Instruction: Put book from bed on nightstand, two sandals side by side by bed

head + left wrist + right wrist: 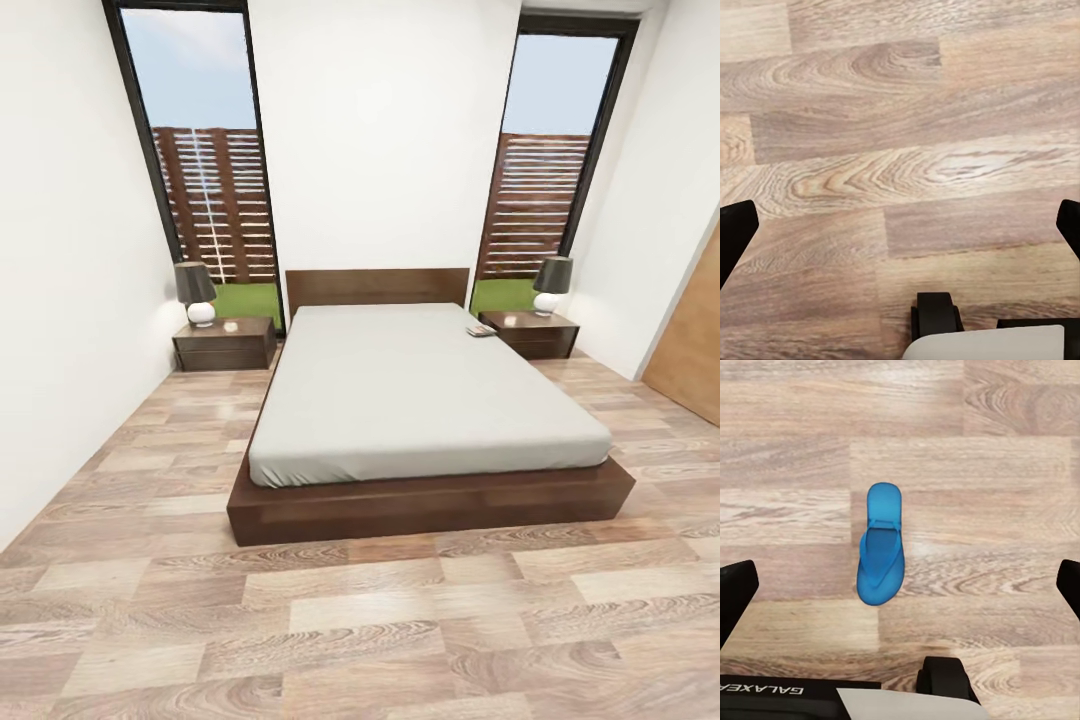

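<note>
The bed [420, 400] with its plain grey mattress stands against the far wall of the bedroom. The book [481, 331] lies on the mattress by the right edge, close to the headboard. A nightstand [226, 343] sits left of the bed and another nightstand [530, 334] to its right, just beyond the book. In the right wrist view, one blue sandal [880, 544] lies flat on the plank floor, below my open right gripper [900, 592]. My left gripper [900, 232] is open over bare floor, holding nothing.
A lamp [197, 292] stands on the left nightstand and another lamp [551, 285] on the right one. Tall windows flank the headboard. A wooden door [690, 350] is at the right wall. Wide plank floor [360, 620] lies before the bed.
</note>
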